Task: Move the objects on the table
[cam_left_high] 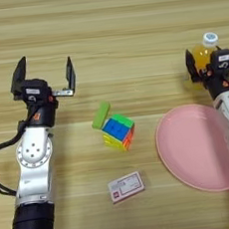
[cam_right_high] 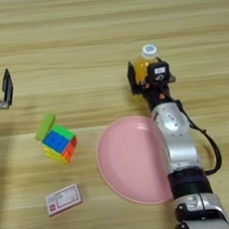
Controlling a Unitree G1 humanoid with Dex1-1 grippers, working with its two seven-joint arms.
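Robot test bench (bare wooden table [cam_left_high: 127, 30])

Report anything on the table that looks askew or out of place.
The green block lies flat beside the Rubik's cube. The right hand is at the juice bottle, which stands upright. No spills or damage visible.

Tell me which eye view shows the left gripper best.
The left eye view: the whole left gripper shows there, both black fingers spread open above its arm. The right eye view catches only one finger at the picture's left edge.
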